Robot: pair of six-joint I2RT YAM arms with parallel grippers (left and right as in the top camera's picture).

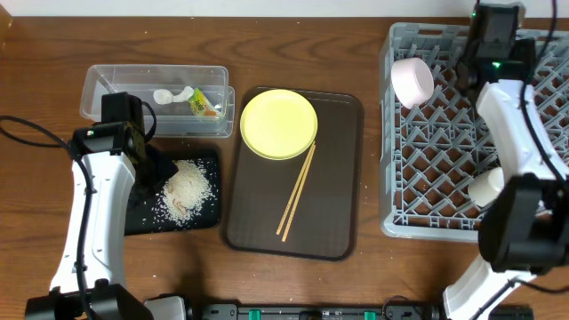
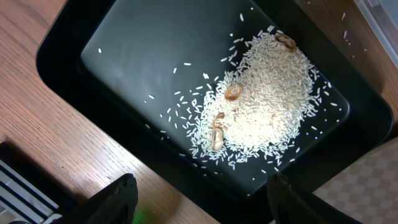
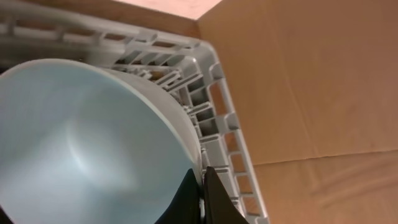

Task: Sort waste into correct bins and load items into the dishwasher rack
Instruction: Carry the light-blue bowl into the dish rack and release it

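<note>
The left arm rises from the table's 7 o'clock edge and bends over the shallow black rectangular tray (image 1: 206,216). Its left gripper (image 2: 202,185) points down with its claw apart and empty above the tray's near rim. The right arm reaches from 5 o'clock across the large square grey plastic lattice rack (image 1: 436,151) to the rack's 1 o'clock corner. There the right gripper (image 3: 203,200) has its fingers together on the rim of the light blue bowl (image 3: 81,143), which sits tilted against the rack wall. There are two bowls: the second, a white-pinkish bowl (image 1: 412,80), leans at the rack's 10 o'clock corner. One small white cup (image 1: 487,187) sits in the rack at 4 o'clock, partly behind the arm. One round yellow plate (image 1: 278,124) and a pair of thin wooden chopsticks (image 1: 296,191) lie on the dark brown serving tray (image 1: 342,178) at centre. One heap of loose whitish rice grains (image 2: 267,102) covers part of the black tray, with three brownish bits in it. The clear plastic rectangular tub (image 1: 107,89) at 10 o'clock holds two pieces, a white spoon (image 1: 173,95) and a yellow-green-and-orange printed wrapper (image 1: 204,105).
</note>
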